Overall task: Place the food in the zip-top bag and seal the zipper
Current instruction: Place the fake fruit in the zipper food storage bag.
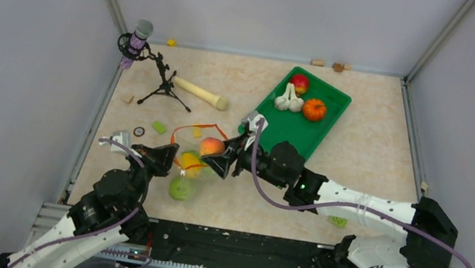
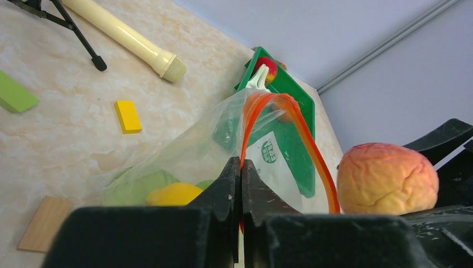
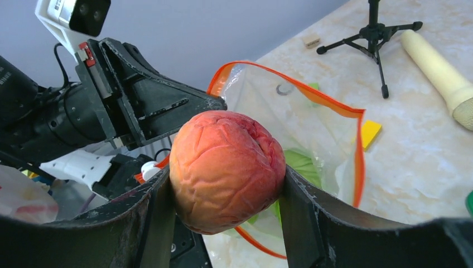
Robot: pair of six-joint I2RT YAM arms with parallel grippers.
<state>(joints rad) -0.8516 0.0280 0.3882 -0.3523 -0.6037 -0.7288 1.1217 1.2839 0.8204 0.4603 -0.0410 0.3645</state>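
Note:
The clear zip-top bag (image 1: 187, 169) lies in the middle of the table with its orange-red zipper (image 1: 201, 127) rim standing open as a loop. A yellow lemon (image 1: 190, 162) and a green apple (image 1: 180, 188) are inside. My left gripper (image 1: 173, 158) is shut on the near rim (image 2: 241, 167) and holds the mouth up. My right gripper (image 1: 214, 155) is shut on the peach (image 3: 226, 167) and holds it at the bag's mouth, above the opening. A red apple (image 1: 299, 83), white garlic (image 1: 289, 99) and an orange pumpkin (image 1: 314, 109) lie in the green tray (image 1: 296, 132).
A cream-coloured microphone and a black microphone tripod (image 1: 166, 87) stand behind the bag at the left. Small green (image 1: 159, 127) and yellow (image 1: 197, 132) blocks lie beside the bag. The tray is just behind my right arm.

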